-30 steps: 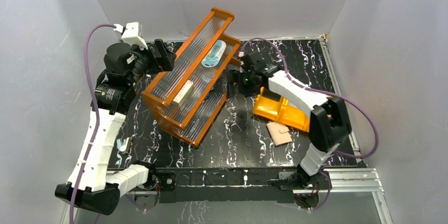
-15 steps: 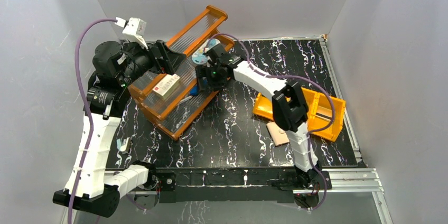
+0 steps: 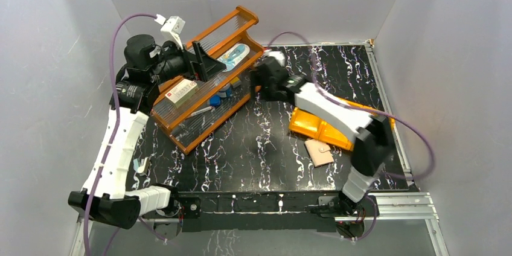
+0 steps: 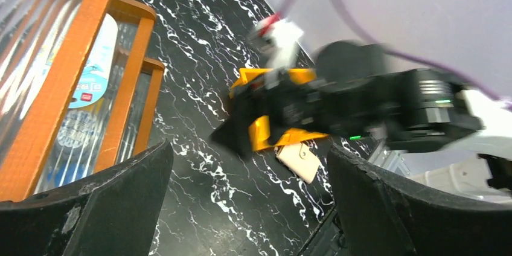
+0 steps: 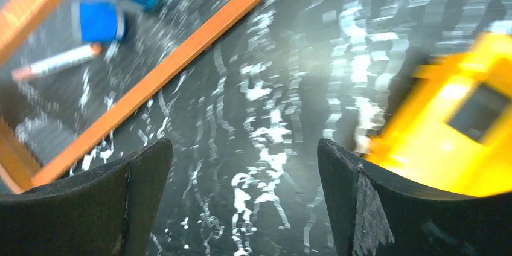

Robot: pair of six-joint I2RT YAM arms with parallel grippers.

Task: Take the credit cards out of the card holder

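Observation:
The card holder (image 3: 318,152) is a small beige wallet lying closed on the black marble table, just in front of the orange tray (image 3: 326,128). In the left wrist view the card holder (image 4: 300,160) shows its closing tab. No credit cards are visible. My left gripper (image 3: 202,63) hangs open at the back left beside the orange rack, far from the holder. My right gripper (image 3: 264,87) is open over the table's middle back, between rack and tray. Both wrist views show wide, empty jaws: left gripper (image 4: 249,165), right gripper (image 5: 244,147).
A large orange rack (image 3: 205,90) with clear ribbed shelves lies tilted at the back left, holding a box, a tube, a pen (image 5: 57,60) and blue items (image 5: 99,20). A small pale object (image 3: 140,165) lies near the left arm. White walls enclose the table.
The orange rack has shifted left and tipped lower. My right gripper swung left to the rack, then drew back to the right. The left gripper moved right along the rack's top.

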